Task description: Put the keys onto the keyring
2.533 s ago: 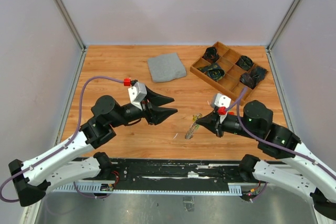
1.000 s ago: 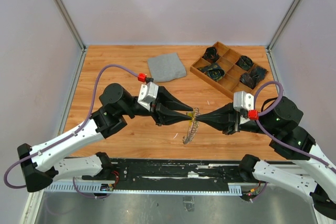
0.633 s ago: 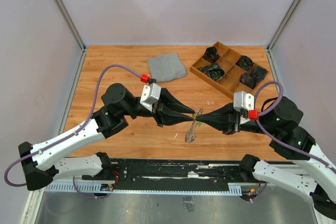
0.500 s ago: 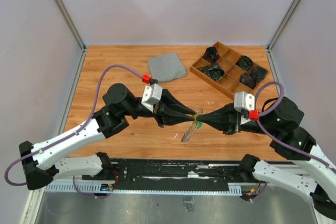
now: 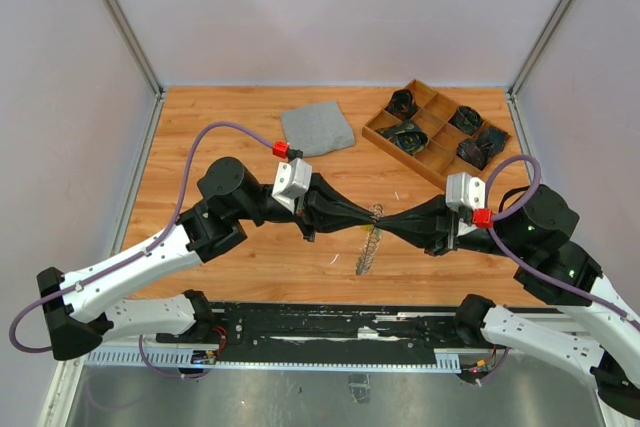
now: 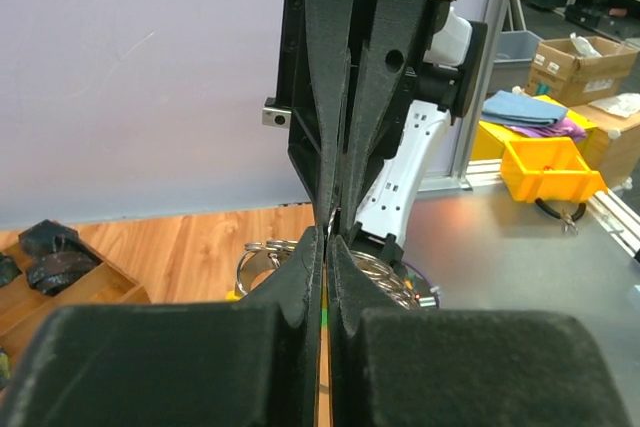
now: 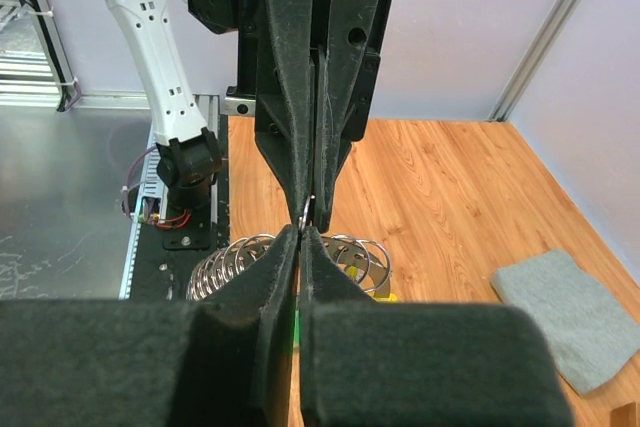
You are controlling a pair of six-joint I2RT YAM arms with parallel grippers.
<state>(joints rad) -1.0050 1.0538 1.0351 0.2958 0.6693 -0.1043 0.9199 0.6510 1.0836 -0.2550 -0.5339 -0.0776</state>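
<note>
While the two arms stood nose to nose over the middle of the bench (image 5: 230, 127), the left gripper (image 5: 358, 213) had its jaws pressed together, tip against tip with the right gripper (image 5: 392, 220). The right jaws were pinched on the top of the keyring (image 5: 370, 242), and its silvery coils dangled below the meeting point, toward the near edge. Whether the left jaws gripped the ring too, I couldn't tell. In the right wrist view, a green key (image 7: 297, 323) showed as a sliver beneath the tips. The grey cloth (image 5: 317, 129) lay well apart, farther back.
</note>
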